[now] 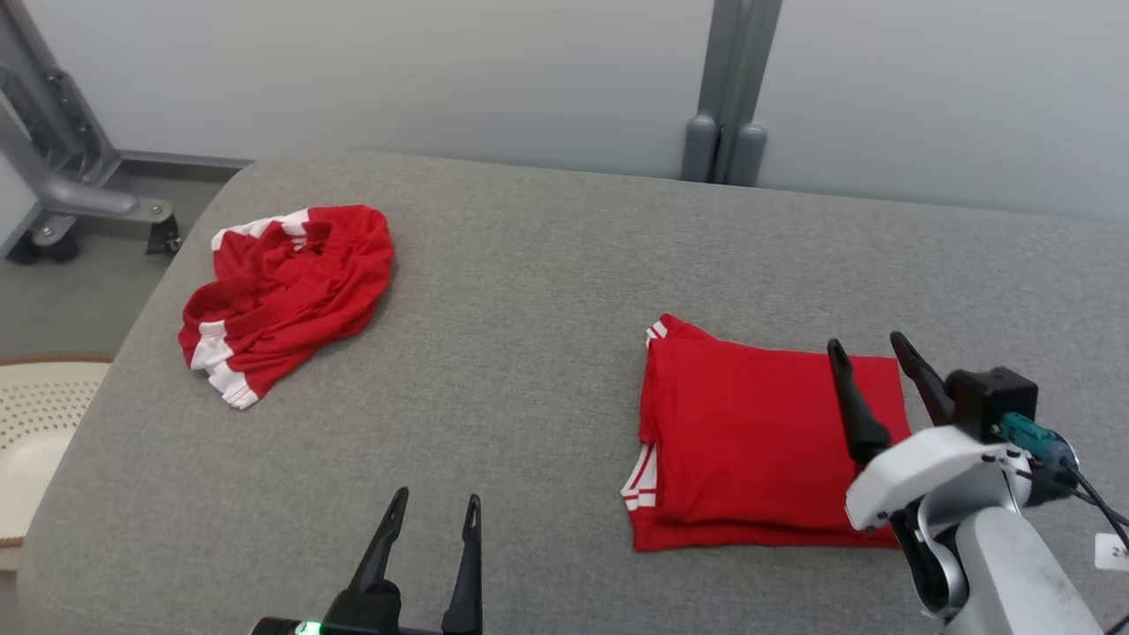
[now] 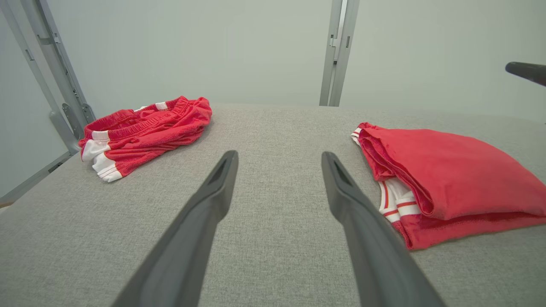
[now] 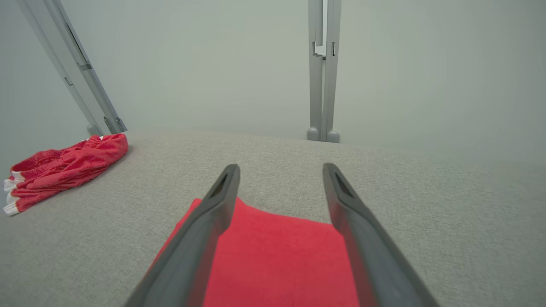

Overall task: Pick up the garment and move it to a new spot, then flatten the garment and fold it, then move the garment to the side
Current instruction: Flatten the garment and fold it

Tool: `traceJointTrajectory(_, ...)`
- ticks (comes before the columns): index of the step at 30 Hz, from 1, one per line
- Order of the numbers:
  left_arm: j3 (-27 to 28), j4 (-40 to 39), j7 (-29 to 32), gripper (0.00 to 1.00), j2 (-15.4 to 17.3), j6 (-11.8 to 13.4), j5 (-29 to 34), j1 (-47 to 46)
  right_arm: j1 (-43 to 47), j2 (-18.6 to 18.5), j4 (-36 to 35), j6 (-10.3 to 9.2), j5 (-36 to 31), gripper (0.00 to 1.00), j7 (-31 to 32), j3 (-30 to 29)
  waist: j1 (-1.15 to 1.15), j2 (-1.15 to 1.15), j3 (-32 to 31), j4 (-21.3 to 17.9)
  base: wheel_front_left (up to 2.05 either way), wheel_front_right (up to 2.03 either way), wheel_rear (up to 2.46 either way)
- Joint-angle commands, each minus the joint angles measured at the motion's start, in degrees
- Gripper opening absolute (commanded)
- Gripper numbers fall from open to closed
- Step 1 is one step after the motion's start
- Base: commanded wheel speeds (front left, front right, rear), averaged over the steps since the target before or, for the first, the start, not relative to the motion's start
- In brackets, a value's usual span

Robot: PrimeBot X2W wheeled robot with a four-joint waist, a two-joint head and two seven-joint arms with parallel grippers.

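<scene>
The large red jersey T-shirt with white sleeve stripes (image 1: 750, 432) lies folded in a flat packet on the right of the grey cloth-covered surface (image 1: 529, 291); the right gripper (image 1: 866, 342) hovers over its right edge, jaws wide, holding nothing; the left gripper (image 1: 437, 497) hangs near the front, jaws also wide; the cloth looks light, soft and limp; I judge the layers would slide apart if lifted by one corner, so pinch all layers at the thick folded edge; a pale perforated basket (image 1: 35, 423) stands at the left; its contents I cannot tell.
</scene>
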Motion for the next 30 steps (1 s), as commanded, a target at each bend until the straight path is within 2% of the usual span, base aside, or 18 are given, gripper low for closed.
traceJointTrajectory(1,0.59,-0.32,0.01,1.0,0.04,0.2,-0.43,0.66,1.68,-0.57,0.53,0.0,0.3,1.0,-1.36,-0.61,0.0,0.0,-1.06,-3.29,0.0,0.0,0.0)
traceJointTrajectory(7,2.87,-0.9,0.01,1.0,0.04,0.3,0.12,0.07,6.56,-4.64,1.58,-0.01,2.43,1.0,-7.84,1.73,0.0,0.0,-1.46,-7.82,0.0,0.0,0.0)
traceJointTrajectory(10,4.49,-1.23,0.0,1.0,0.05,0.65,-0.23,0.33,9.07,-6.46,-1.05,-0.01,3.77,1.0,-9.15,3.1,0.0,0.0,-1.94,-10.19,0.0,0.0,0.0)
traceJointTrajectory(17,5.65,-1.63,0.01,1.0,0.05,-0.29,0.24,1.66,14.87,-6.2,-9.3,-0.01,3.8,1.0,-9.11,2.56,0.0,0.0,-3.31,-12.62,0.0,0.0,0.0)
traceJointTrajectory(30,6.43,-0.61,0.01,1.0,0.05,-0.2,-0.65,3.22,19.9,-5.06,-12.31,-0.01,4.71,1.0,-9.13,3.31,0.0,0.0,-5.43,-13.29,0.0,0.0,0.0)
